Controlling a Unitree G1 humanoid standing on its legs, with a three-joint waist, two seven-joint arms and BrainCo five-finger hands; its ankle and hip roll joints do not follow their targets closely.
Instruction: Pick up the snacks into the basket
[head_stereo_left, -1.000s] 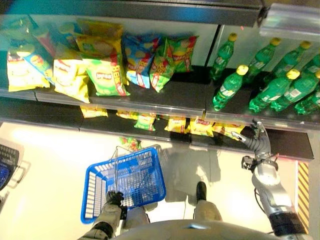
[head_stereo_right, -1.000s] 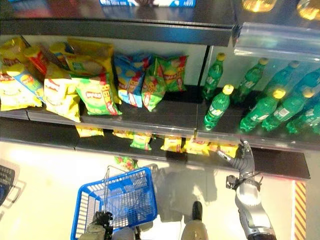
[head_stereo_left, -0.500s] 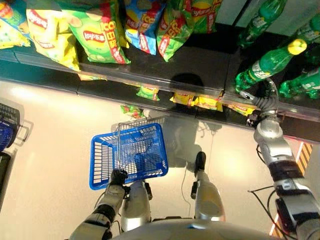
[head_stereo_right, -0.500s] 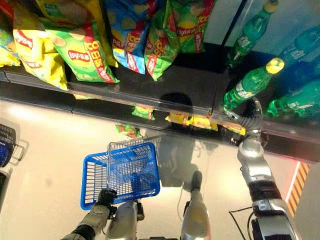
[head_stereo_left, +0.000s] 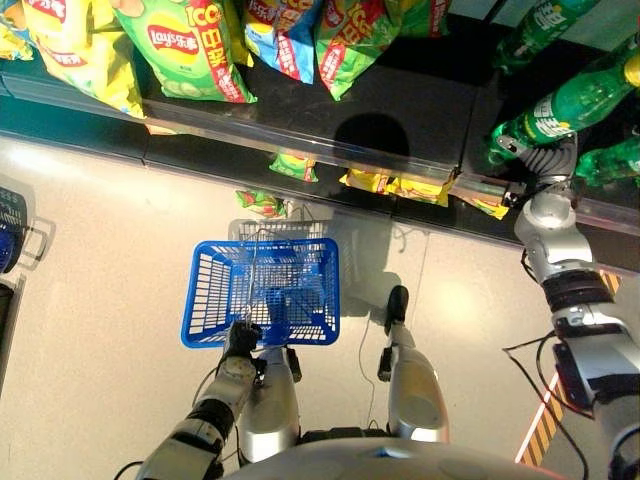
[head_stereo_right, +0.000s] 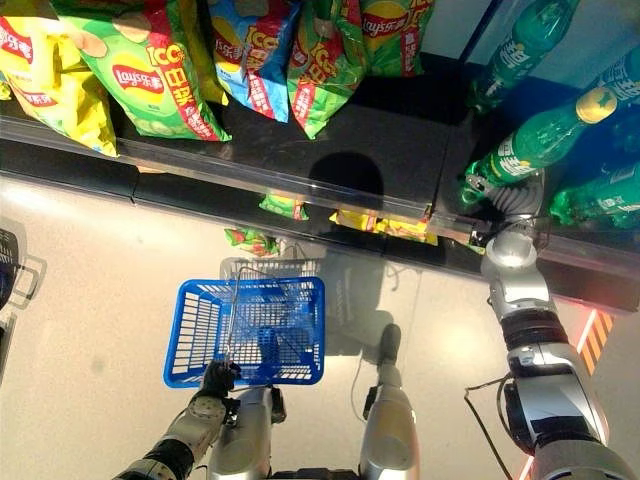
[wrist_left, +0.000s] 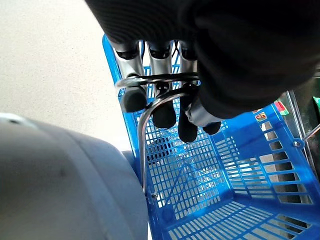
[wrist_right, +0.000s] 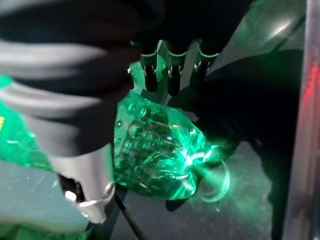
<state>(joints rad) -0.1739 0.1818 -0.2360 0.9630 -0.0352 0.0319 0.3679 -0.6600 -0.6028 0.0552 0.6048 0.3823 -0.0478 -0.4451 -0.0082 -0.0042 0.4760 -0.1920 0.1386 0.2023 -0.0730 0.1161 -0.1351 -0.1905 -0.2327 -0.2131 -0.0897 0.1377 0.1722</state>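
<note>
Snack bags (head_stereo_left: 190, 45) sat on the shelf (head_stereo_left: 330, 120) w/ left hand (wrist_left: 165, 107) curled round blue basket's (head_stereo_left: 262, 293) handle, right hand (wrist_right: 170, 75) closing on green bottle (wrist_right: 155, 150).

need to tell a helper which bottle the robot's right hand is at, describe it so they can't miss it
Start at the dark shelf that holds the chip bags, then go to its right section, where green bottles stand. The one meant is the green bottle with the yellow cap, its base at the shelf's front edge. Unlike its neighbours, the right hand is at its base.
</note>
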